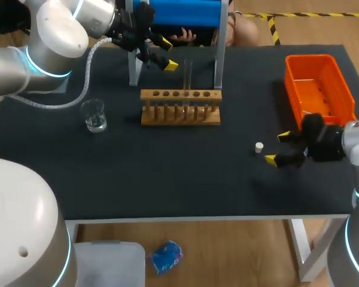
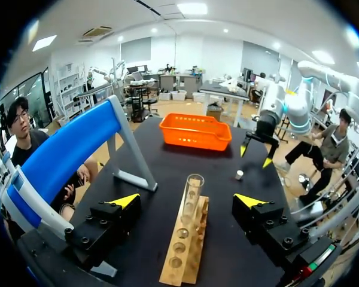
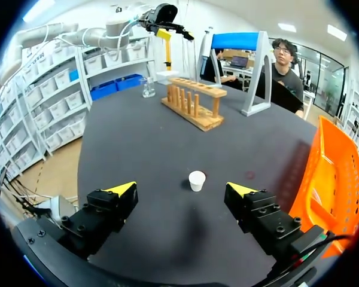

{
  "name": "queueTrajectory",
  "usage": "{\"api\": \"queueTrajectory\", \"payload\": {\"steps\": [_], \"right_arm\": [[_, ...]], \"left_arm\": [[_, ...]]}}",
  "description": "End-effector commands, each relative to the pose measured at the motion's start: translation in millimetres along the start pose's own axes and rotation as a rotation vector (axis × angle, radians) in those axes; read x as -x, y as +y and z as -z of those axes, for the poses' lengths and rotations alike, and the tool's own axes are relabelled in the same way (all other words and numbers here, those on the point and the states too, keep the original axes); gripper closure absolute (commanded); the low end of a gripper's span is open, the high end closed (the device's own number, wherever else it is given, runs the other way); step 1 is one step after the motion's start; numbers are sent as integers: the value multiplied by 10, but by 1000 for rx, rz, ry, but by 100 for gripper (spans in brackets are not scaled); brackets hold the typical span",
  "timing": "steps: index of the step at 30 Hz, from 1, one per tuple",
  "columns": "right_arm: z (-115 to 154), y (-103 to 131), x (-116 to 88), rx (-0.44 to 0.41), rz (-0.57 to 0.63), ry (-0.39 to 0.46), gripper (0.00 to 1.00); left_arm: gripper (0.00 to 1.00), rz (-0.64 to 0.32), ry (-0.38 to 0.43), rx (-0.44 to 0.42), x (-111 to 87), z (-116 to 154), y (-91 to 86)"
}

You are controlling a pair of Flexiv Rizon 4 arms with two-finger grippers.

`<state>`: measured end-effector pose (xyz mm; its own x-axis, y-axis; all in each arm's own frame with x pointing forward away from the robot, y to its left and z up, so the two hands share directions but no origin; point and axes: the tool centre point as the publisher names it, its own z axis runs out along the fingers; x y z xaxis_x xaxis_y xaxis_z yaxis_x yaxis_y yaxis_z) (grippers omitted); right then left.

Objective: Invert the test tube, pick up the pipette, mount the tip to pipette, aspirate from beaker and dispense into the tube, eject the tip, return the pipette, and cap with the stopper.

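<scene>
Table: I see a black tabletop (image 1: 167,173) carrying everything listed below.
Rack: a light wooden test tube rack (image 1: 179,107) with a row of round holes stands near the middle of the table.
Tube: a clear glass test tube (image 1: 187,75) stands upright in one of the rack's holes, with its rim at the top as far as I can tell from the left wrist view.
Beaker: a small clear glass beaker (image 1: 94,115) with some liquid in it sits to the left of the rack, well apart from it.
Stopper: a small white stopper (image 1: 259,146) lies on the bare tabletop to the right of the rack, near the orange basket.
Basket: an orange plastic basket (image 1: 347,95) with slotted walls sits at the table's right side.
Stand: a blue bar on grey metal legs (image 1: 179,12) stands at the far edge, behind the rack.
Left pincer: my left gripper (image 1: 169,53) hangs in the air above and behind the rack, released, with its yellow tips wide apart. In its wrist view the tube is ahead of it, on the line between the fingers but touching neither.
Right pincer: my right gripper (image 1: 277,148) sits low over the table just beside the stopper, released and grasping nothing. In its wrist view the stopper lies ahead of it, between the spread fingers and clear of both.
</scene>
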<state>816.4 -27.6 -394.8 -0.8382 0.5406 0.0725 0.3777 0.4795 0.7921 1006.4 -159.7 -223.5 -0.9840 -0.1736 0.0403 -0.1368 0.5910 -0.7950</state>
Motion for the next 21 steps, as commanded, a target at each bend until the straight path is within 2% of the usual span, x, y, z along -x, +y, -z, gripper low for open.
{"api": "queueTrajectory", "payload": {"steps": [1,9,15,21], "right_arm": [[-169,-8,24,-10,-7,-18,0],[-301,-49,76,-20,-21,-29,4],[-364,-60,121,-32,-21,-34,20],[-422,-30,157,-34,-18,-30,25]], "left_arm": [[0,1,5,3,12,9,-5],[0,1,5,3,12,9,-5],[0,1,5,3,12,9,-5],[0,1,5,3,12,9,-5]]}}
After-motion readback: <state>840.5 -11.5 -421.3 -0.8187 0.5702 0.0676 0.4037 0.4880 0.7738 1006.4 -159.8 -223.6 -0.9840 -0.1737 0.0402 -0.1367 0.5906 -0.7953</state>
